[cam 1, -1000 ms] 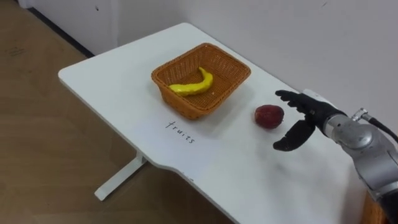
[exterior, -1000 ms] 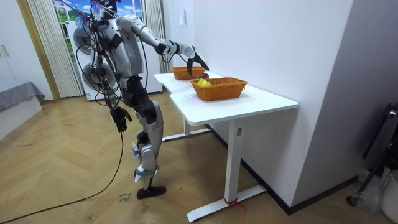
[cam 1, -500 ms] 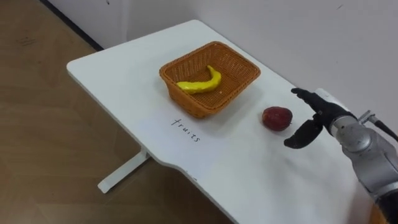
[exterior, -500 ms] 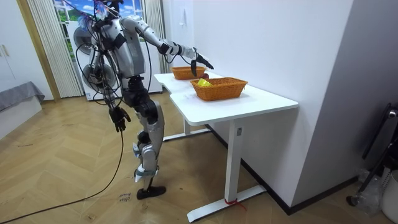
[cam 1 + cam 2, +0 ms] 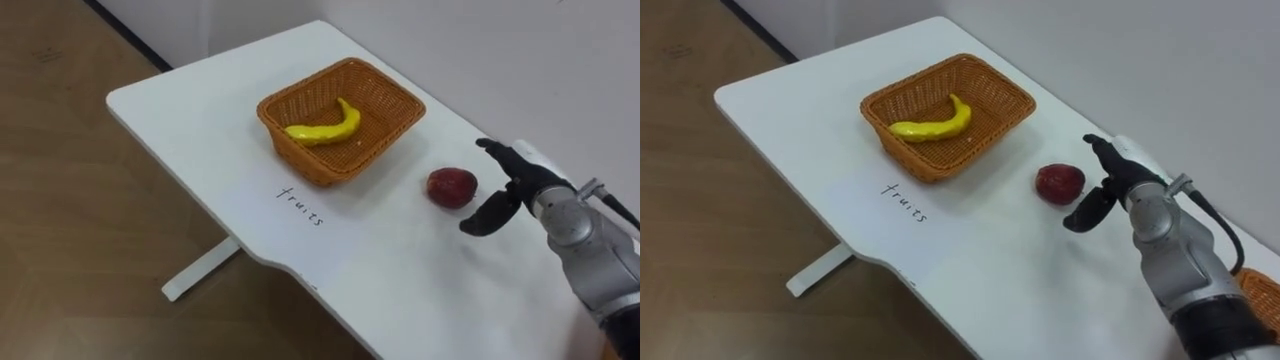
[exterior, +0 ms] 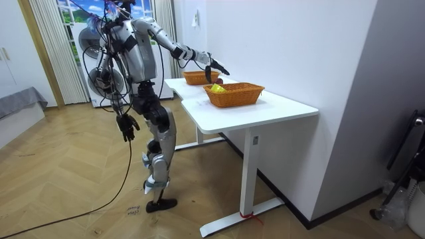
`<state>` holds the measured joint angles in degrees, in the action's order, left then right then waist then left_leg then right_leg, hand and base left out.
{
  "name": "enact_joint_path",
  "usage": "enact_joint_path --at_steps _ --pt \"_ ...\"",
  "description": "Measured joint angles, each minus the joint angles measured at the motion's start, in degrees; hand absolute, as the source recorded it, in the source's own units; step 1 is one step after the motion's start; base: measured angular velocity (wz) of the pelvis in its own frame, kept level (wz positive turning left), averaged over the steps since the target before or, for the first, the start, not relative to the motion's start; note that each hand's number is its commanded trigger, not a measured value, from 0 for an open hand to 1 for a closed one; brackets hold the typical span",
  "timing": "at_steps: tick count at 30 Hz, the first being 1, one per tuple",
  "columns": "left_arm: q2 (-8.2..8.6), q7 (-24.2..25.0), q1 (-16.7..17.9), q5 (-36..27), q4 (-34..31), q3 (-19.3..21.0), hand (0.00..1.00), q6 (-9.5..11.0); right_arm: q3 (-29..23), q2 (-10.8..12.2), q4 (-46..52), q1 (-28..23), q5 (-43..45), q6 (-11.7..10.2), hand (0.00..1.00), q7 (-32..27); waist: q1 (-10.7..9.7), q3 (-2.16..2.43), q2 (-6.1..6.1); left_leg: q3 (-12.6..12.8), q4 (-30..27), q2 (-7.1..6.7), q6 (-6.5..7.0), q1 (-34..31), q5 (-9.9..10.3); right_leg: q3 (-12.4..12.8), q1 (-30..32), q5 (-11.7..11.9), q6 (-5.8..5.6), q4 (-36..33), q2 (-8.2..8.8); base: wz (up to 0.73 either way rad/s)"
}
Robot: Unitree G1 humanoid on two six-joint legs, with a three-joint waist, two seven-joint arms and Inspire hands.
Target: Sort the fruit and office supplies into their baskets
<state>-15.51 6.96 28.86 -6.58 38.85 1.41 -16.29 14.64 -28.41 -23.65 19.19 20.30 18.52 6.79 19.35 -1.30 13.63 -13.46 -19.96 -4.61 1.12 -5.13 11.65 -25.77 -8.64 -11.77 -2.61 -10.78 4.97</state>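
The right hand's fingers (image 5: 496,151) are spread open, thumb dropped low, gripping nothing. The right hand (image 5: 522,181) hovers beside a red apple (image 5: 452,187) at the apple's 3 o'clock, not touching. From the apple's 10 o'clock sits a wicker basket (image 5: 300,160) on the white table (image 5: 190,110), holding a banana (image 5: 325,127). The left hand (image 6: 126,126) hangs by the robot's hip.

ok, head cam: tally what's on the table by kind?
Fruit: 2 (banana, red fruit)
Baskets: 2 (fruit basket, second basket, just its corner in view)
Total: 4
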Motion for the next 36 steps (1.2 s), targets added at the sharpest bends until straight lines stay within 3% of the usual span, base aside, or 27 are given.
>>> enact_joint_path --at_steps 9,18,26,33,36 --pt "-0.91 0.0 -0.5 -0.3 0.1 -0.6 0.0 0.2 0.0 1.2 -1.1 0.2 -0.7 -0.3 0.0 -3.0 1.0 -0.09 -0.28 0.0 -0.8 0.11 -0.19 -1.2 0.4 -0.4 0.9 0.1 0.17 -0.1 -0.1 0.0" --pt "-0.95 -0.1 -1.3 -0.6 0.6 -0.6 0.0 0.4 0.5 1.7 -7.1 4.9 -2.5 -0.7 0.0 -4.3 1.4 -0.35 -0.6 -0.2 -0.8 0.16 -0.15 -3.3 0.1 -0.3 3.3 0.2 0.28 -0.9 -0.07 0.0" --pt "-0.97 0.2 -2.8 -0.6 0.6 -0.5 0.0 1.9 2.2 1.8 -9.1 7.1 -2.5 -2.3 0.0 -6.2 1.4 -0.26 -0.22 -0.1 -0.5 0.15 -0.02 -3.2 0.1 0.2 3.6 0.2 0.27 -0.9 -0.07 0.0" --pt "-0.93 1.2 -3.2 -0.7 0.6 -0.5 0.0 2.9 5.4 1.7 -9.5 8.3 -2.5 -2.8 0.0 -5.9 1.5 -0.61 -0.62 0.3 -0.9 0.31 -0.05 -3.7 0.1 0.5 4.0 0.2 0.27 -0.8 -0.11 -0.02" --pt "-0.85 1.6 -3.3 -0.8 0.6 -0.6 0.0 2.9 5.6 1.7 -9.4 8.6 -2.5 -2.8 0.0 -5.1 1.6 -0.44 -0.36 0.5 -1.2 0.5 -0.08 -4.8 0.1 0.5 5.1 0.3 0.49 -1.0 -0.19 -0.03"
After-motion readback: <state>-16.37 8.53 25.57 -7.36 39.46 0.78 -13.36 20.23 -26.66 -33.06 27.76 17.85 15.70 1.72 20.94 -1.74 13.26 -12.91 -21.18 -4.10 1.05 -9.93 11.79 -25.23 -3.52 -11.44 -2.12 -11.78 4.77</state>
